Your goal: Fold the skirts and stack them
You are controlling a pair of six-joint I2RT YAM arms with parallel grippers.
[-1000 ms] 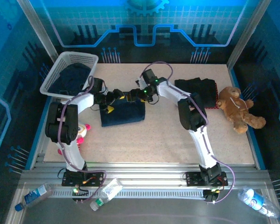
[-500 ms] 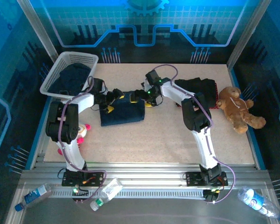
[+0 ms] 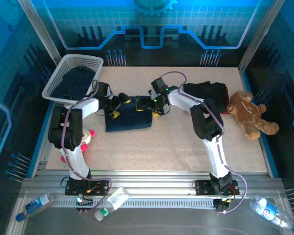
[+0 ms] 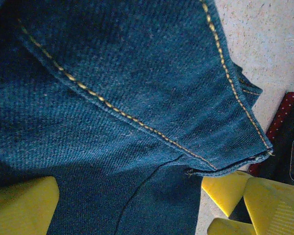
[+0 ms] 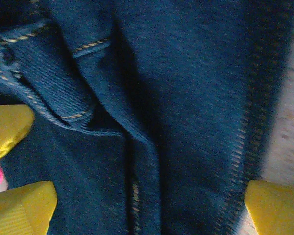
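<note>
Denim skirt (image 3: 129, 119) folded mid-table, left gripper (image 3: 120, 106) and right gripper (image 3: 148, 106) over its far edge, both spread wide, apparently gripping nothing, black skirt (image 3: 209, 93) at right

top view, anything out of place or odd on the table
Two toys sit among the clothes: a plush beside the left arm and a teddy bear at the right edge, next to the dark skirt pile. The folded denim skirt in the middle lies slightly crooked.
</note>
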